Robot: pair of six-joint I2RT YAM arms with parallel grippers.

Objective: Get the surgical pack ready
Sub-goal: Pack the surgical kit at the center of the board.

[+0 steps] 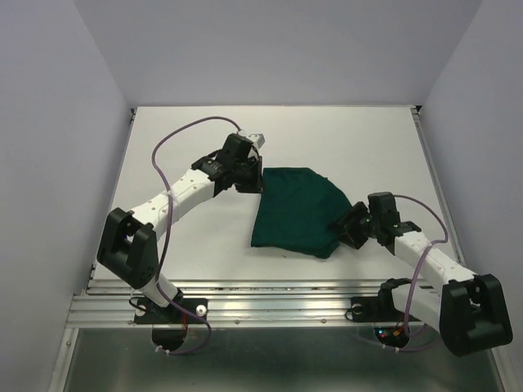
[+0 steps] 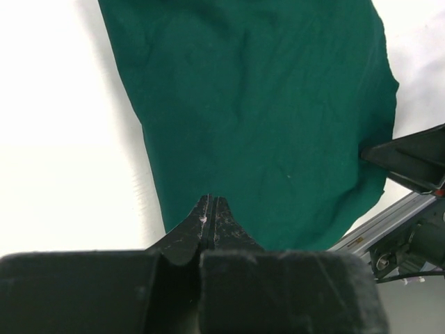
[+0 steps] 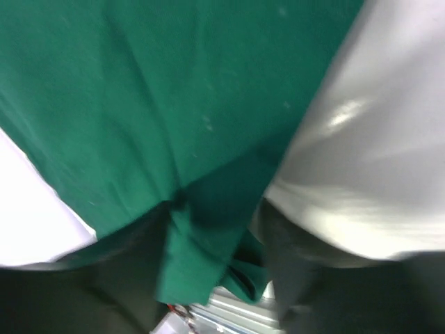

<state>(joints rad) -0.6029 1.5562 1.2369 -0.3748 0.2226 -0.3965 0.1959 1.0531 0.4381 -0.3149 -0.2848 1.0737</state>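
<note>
The dark green cloth drape [image 1: 298, 211] lies mostly flat on the white table [image 1: 343, 139], between the two arms. No tray, instruments, gauze or packets show in any view. My left gripper [image 1: 255, 184] sits at the drape's far left corner, and its jaws [image 2: 211, 200] are pressed together. The drape [image 2: 264, 104] spreads out beyond the tips, and no cloth shows between them. My right gripper [image 1: 341, 227] is at the drape's near right corner. Its jaws [image 3: 212, 223] stand wide apart, with a folded corner of the drape [image 3: 160, 90] lying loose between them. That view is blurred.
An aluminium rail [image 1: 270, 306] runs along the table's near edge, just below the drape's near corner. White walls close in the left, right and back sides. A purple cable [image 1: 176, 139] loops over the left arm. One right finger [image 2: 410, 156] shows at the edge of the left wrist view.
</note>
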